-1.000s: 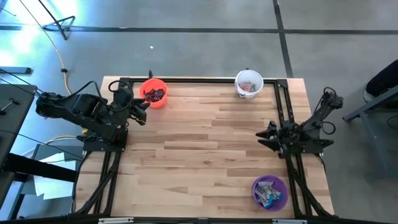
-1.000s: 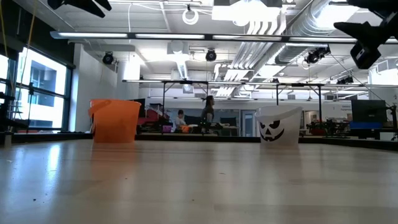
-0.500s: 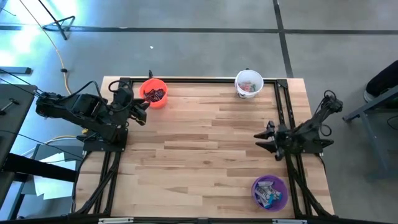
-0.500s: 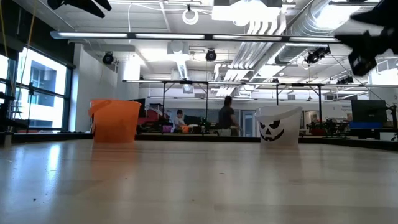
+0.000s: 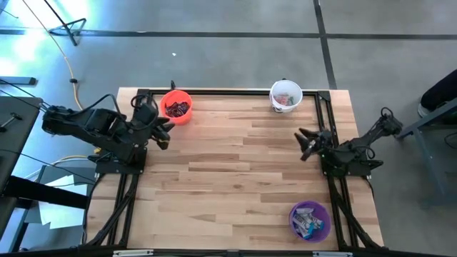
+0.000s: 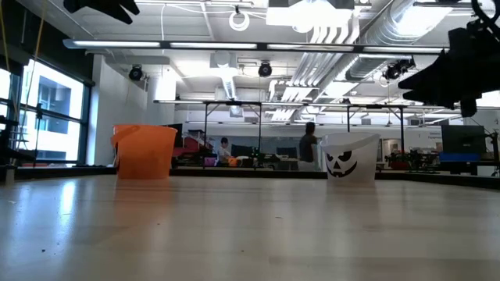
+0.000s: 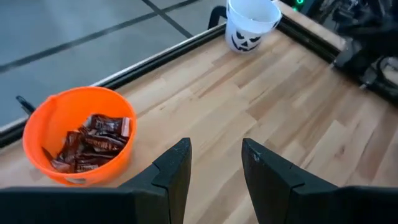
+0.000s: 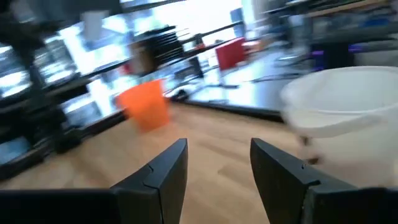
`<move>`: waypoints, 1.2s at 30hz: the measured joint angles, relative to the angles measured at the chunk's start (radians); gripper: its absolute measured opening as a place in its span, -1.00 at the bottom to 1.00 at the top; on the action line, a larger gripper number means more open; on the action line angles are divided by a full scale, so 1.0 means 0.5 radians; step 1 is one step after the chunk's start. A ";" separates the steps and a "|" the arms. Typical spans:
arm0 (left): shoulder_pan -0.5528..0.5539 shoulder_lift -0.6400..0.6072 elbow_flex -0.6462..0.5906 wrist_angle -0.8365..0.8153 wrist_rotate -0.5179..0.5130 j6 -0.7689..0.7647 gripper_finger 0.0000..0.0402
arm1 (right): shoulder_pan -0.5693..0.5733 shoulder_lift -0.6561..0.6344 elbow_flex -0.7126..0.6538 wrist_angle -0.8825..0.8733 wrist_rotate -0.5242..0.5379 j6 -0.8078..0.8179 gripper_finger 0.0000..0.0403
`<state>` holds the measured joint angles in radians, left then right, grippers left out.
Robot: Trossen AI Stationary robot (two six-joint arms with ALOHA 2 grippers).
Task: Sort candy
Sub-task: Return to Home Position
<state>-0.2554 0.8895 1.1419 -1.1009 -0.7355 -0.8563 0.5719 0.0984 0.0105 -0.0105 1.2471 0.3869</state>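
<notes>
At opposite edges of the table (image 5: 235,171), the left gripper (image 7: 216,152) and right gripper (image 8: 217,152) are held empty, fingers apart, since the candy (image 7: 90,140) is judged sorted into the orange bucket (image 7: 121,158), white pumpkin-face bucket (image 7: 249,28) and purple bucket (image 5: 327,214).

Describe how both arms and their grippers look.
The left arm and right arm are both matt black, built of chunky jointed segments and mounted at opposite sides of the table. The left gripper and right gripper each have two flat, angular black fingers with bevelled edges. No markings show on the fingers.
</notes>
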 joint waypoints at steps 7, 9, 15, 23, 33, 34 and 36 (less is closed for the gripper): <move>-0.001 0.050 0.001 0.001 0.002 0.043 -0.35 | -0.175 0.002 -0.001 0.137 -0.746 -0.014 -0.16; 0.000 0.066 0.001 0.001 -0.001 0.019 -0.35 | -0.223 0.003 -0.001 0.149 -0.887 -0.052 -0.16; -0.004 0.061 0.000 0.156 0.124 0.312 -0.35 | -0.392 0.003 -0.001 0.157 -1.017 -0.100 -0.16; -0.105 -0.049 -0.272 0.720 0.324 0.599 -0.35 | -0.689 0.003 -0.002 0.165 -1.280 -0.104 -0.16; -0.216 -0.473 -0.777 1.219 0.331 0.739 -0.35 | -0.991 0.016 -0.002 0.166 -1.513 -0.109 -0.16; -0.216 -0.526 -0.813 1.248 0.331 0.765 -0.35 | -1.019 0.016 -0.002 0.166 -1.519 -0.111 -0.16; -0.216 -0.633 -0.895 1.316 0.337 0.806 -0.35 | -1.079 0.016 -0.002 0.166 -1.553 -0.109 -0.16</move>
<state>-0.3634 0.5729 0.6947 -0.4428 -0.5670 -0.4534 0.0326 0.1066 0.0097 0.0727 0.4705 0.3325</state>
